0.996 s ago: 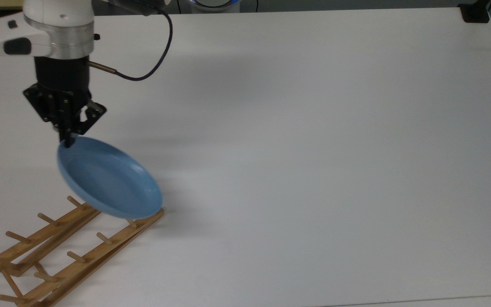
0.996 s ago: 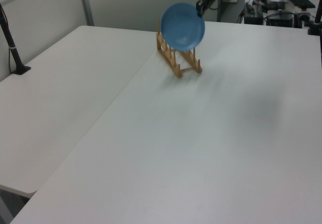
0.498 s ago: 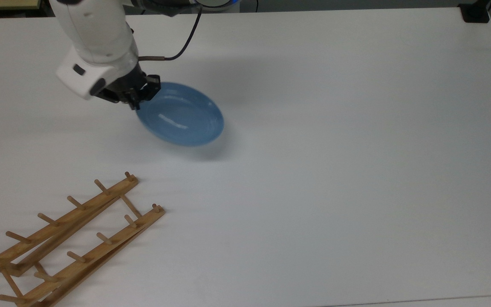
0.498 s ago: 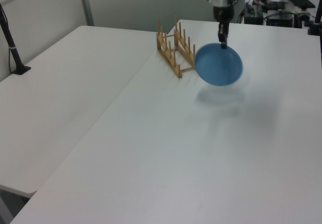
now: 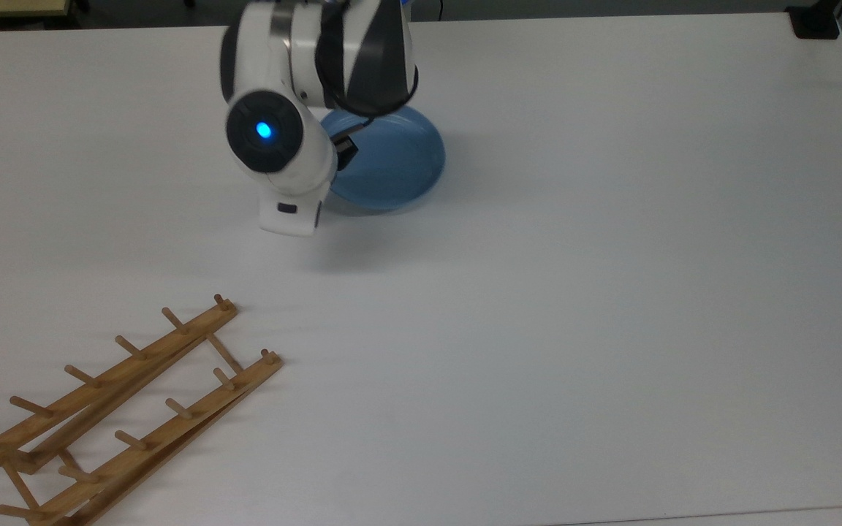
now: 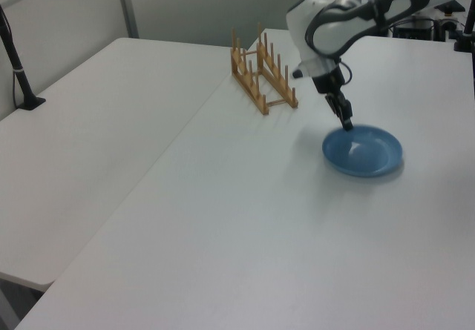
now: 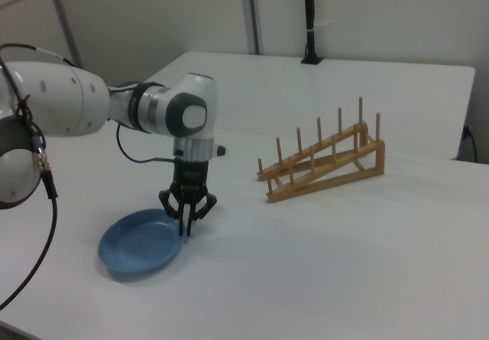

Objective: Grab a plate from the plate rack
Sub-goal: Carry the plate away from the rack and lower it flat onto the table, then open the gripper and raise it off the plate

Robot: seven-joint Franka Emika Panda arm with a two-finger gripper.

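On the broad white counter (image 5: 611,292), the white robot arm (image 7: 84,107) bends down beside the light-brown wooden plate rack (image 7: 325,160), which stands with no dish among its pegs. Well apart from that rack, the round light-blue plate (image 6: 364,150) lies flat on the counter. At the plate's rim nearest the rack, the black hand (image 7: 186,229) points down, its fingers pinched together on the rim.
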